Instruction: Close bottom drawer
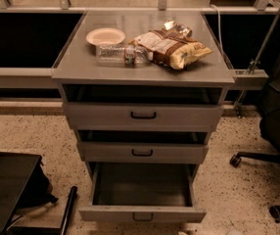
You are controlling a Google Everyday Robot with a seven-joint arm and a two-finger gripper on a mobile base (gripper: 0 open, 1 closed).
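The bottom drawer (141,213) of the grey metal cabinet (142,72) is pulled far out towards me. Its inside is empty, and its shallow grey front carries a small black handle (143,217) near the lower edge of the view. The middle drawer (142,152) and the top drawer (142,115) each stand slightly out, with dark gaps above them. My gripper is not in view in this frame.
On the cabinet top lie a paper bowl (105,35), a clear plastic bottle (120,54) and chip bags (172,48). A black flat object (5,187) and a black rod (67,210) sit on the speckled floor at left. An office chair base (272,163) stands at right.
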